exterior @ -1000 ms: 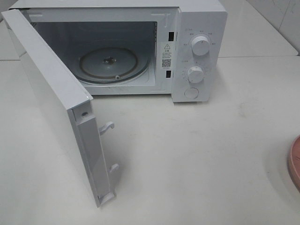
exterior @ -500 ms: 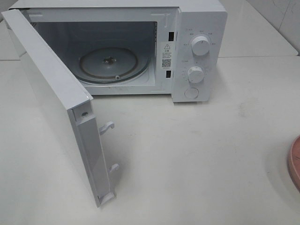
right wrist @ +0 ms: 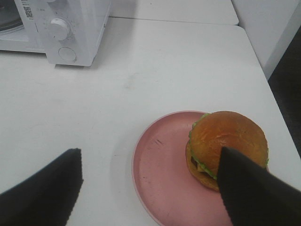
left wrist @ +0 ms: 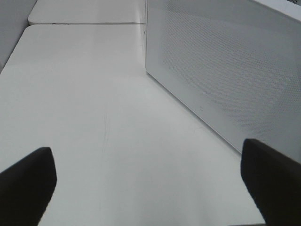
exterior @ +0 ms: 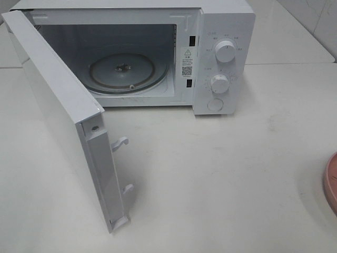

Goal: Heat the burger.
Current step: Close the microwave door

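Observation:
The burger (right wrist: pixel 225 141), with a golden-brown bun and a green lettuce frill, sits on a round pink plate (right wrist: pixel 162 174). My right gripper (right wrist: pixel 150 188) hovers open above the plate, one dark finger (right wrist: pixel 249 188) overlapping the burger's near edge. In the exterior high view only the plate's rim (exterior: pixel 331 182) shows at the right edge; the burger is out of view there. The white microwave (exterior: pixel 224 58) stands at the back with its door (exterior: pixel 63 110) swung wide open and the glass turntable (exterior: pixel 126 71) bare. My left gripper (left wrist: pixel 150 183) is open and empty beside the door's outer face (left wrist: pixel 225 70).
The microwave's control panel with two knobs (exterior: pixel 220 83) and a round button faces front; it also shows in the right wrist view (right wrist: pixel 61 28). The open door juts far forward on the left. The white table's right edge (right wrist: pixel 277 117) runs close to the plate.

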